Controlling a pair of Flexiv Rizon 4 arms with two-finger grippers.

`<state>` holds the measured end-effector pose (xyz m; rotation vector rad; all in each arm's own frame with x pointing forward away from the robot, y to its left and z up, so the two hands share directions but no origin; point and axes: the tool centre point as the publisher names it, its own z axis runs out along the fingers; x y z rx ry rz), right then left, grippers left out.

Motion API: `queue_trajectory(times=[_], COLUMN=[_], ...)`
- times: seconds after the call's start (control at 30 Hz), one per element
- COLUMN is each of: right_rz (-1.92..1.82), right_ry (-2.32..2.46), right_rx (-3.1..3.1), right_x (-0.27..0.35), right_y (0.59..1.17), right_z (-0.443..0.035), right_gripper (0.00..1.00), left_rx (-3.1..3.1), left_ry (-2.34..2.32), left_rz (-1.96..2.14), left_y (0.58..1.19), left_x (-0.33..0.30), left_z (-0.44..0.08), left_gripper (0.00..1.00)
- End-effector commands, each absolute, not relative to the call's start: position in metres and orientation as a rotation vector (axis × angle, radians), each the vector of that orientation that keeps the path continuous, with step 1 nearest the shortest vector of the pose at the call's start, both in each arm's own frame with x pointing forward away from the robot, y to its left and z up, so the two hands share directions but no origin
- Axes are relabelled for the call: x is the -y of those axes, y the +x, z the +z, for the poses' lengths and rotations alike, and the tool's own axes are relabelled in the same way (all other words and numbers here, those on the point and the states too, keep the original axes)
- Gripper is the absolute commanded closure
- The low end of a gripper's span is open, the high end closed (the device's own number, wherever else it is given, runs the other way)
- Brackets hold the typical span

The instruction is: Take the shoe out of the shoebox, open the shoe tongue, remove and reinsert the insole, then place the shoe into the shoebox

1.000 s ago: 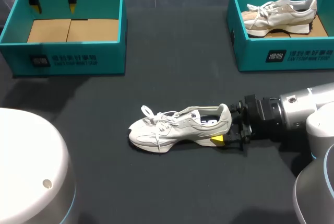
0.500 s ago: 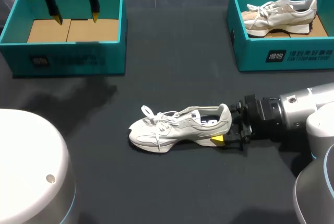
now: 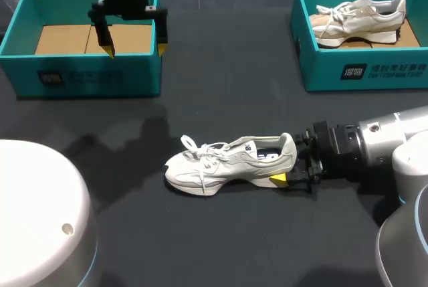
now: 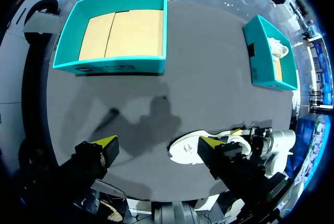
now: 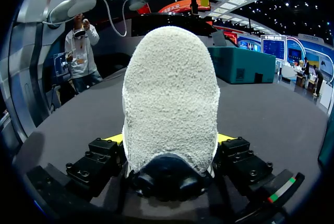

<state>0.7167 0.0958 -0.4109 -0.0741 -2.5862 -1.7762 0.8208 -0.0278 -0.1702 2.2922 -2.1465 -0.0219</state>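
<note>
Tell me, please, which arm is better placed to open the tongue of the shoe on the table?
Left, probably: the left gripper is open and free; the right gripper clamps the shoe's heel.

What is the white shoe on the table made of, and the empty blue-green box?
The shoe looks like soft cloth with suede-like patches; up close its heel is fuzzy and nubbly. The empty box looks like cardboard: matte teal walls, plain brown flaps inside.

Fairly bright, even light, apparently from lamps overhead, falls on the dark matte surface (image 3: 221, 100), where the left claw (image 3: 134, 50) and its arm cast a soft, diffuse shadow (image 3: 127, 156) at 9 o'clock of the brightly lit pale shoe (image 3: 227, 163).
</note>
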Motion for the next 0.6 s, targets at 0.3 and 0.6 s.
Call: queue_trajectory(times=[0.3, 0.6], right_rz=[-1.770, -1.770], right_ry=[-0.075, -0.075], right_rx=[2.590, 2.590], right_x=[-0.096, -0.096], right_y=[0.716, 0.716], right_z=[-0.410, -0.410], right_gripper=[1.00, 1.00], left_rx=[2.146, 2.118], left_ry=[2.291, 2.361], left_rz=[-0.027, -0.089], left_y=[0.822, 0.795], left_x=[0.028, 0.065], left_z=[-0.170, -0.189], left_gripper=[0.00, 0.00])
